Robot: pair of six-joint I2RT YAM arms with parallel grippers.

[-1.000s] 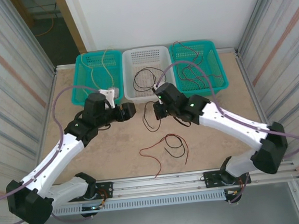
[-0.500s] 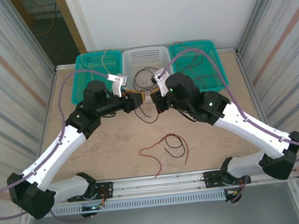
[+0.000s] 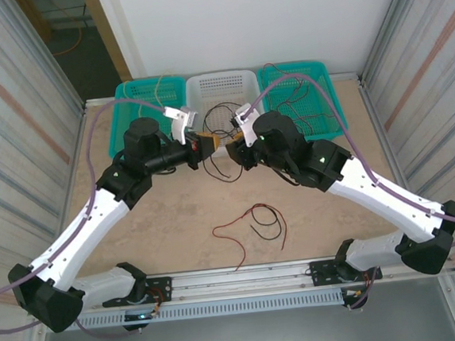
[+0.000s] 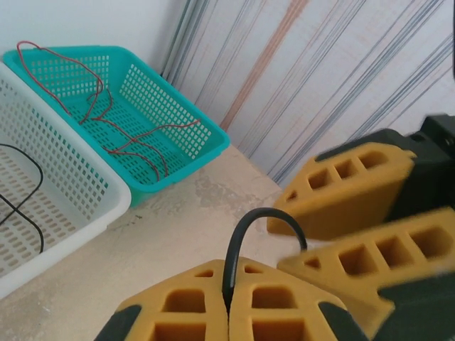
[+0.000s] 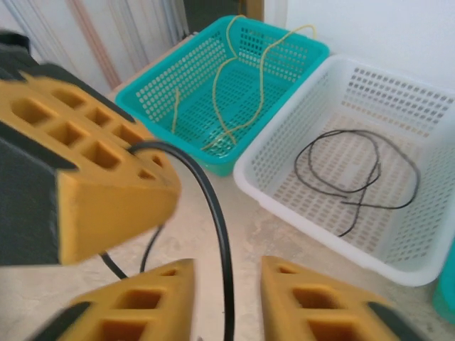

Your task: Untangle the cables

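Left tool (image 4: 229,283) is pressed together on the thin black cable (image 4: 235,240), above the bench just before the white perforated plastic basket (image 3: 220,86). Right tool (image 5: 227,273) stands spread, the cable running loose between its fingers. Recommendation: hold the left pinch firm and draw the right tool clear without snagging the loop.

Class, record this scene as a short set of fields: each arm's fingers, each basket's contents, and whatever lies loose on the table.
left fingers: shut on black cable
right fingers: open, that cable passing between them
left teal basket: yellow cable
white basket: looped black cable
right teal basket: red cables
table: loose red cable and loose black cable, overlapping
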